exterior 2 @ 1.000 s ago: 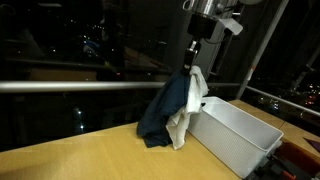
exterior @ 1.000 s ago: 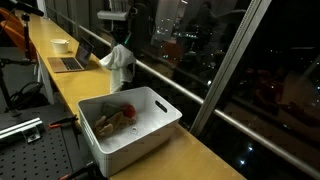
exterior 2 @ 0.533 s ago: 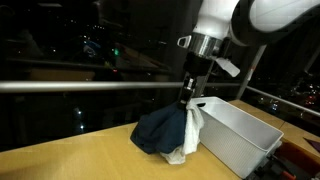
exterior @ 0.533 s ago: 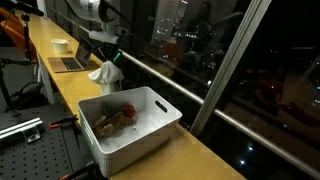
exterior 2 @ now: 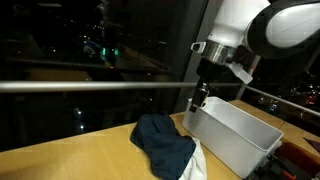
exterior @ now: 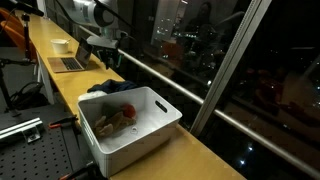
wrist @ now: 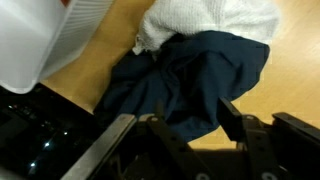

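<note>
The jaws of the gripper [exterior 2: 200,97] stand partly open with nothing between them. In the wrist view the two fingers [wrist: 231,116] are spread apart above the cloth. A second ago they were pinched shut on a bundle of clothing that hung from them. Now that bundle has dropped and lies slack on the bench [exterior 2: 70,155], so the cloth is released and free of the arm.

Just below the jaws lies the dark navy garment [exterior 2: 160,140], heaped and creased. A white knitted garment [wrist: 215,22] touches it and is partly tucked beneath its edge. Both sit close against the outer wall of the white plastic bin [exterior 2: 235,135], toward the window edge of the bench, not inside the bin.

In an exterior view the bin holds some reddish-brown things [exterior: 112,118], too blurred to name. Farther along the bench are a laptop [exterior: 75,58] and a pale cup [exterior: 61,45].

The wrist view shows the fingertips, and the bin's wall hides part of the white garment in an exterior view.
</note>
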`<action>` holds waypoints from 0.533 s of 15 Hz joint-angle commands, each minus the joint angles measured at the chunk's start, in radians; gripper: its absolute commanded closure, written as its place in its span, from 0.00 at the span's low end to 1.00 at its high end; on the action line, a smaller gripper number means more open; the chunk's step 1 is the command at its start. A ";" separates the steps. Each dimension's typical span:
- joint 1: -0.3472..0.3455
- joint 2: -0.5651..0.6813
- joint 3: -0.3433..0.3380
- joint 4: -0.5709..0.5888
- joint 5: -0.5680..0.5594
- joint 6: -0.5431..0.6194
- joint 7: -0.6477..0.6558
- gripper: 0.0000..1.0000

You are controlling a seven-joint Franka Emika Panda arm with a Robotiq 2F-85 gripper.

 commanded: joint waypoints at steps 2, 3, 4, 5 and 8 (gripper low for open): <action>-0.078 -0.223 -0.069 -0.165 0.020 0.051 -0.072 0.05; -0.097 -0.250 -0.088 -0.182 0.017 0.054 -0.090 0.00; -0.117 -0.272 -0.106 -0.194 0.018 0.056 -0.113 0.00; -0.135 -0.288 -0.125 -0.204 0.017 0.059 -0.134 0.00; -0.180 -0.287 -0.177 -0.214 0.016 0.085 -0.189 0.00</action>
